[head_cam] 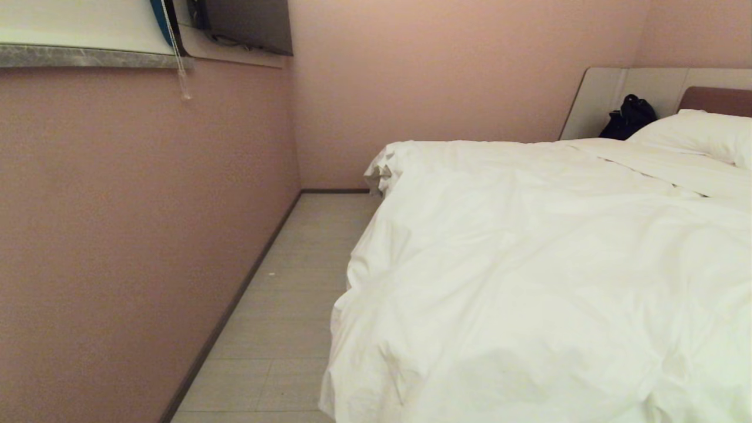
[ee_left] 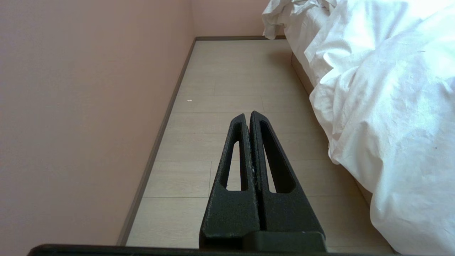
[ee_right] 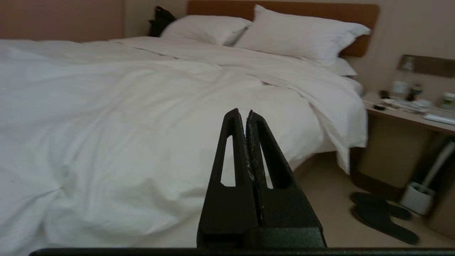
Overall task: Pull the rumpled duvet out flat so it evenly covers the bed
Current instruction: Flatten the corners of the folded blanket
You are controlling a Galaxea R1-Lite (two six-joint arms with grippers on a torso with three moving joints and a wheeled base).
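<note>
**Duvet spread but bunched at the far corner, both arms empty**

The duvet lies over the bed, thick, white and puffy, with soft creases across its top. It reaches up to the pillows and hangs down the side next to the pink wall. At the far corner on that side it is gathered into a crumpled wad, and the overhang there looks uneven.

To finish well, I would take the cloth at its edge rather than on the puffy middle, pinch a good fold, and draw it low and steadily outward, so the bunch opens without dragging the other side off.

The left gripper hangs over the floor beside the bed, jaws pressed together on nothing. The right gripper points across the duvet toward the pillows, jaws likewise together and empty.
</note>
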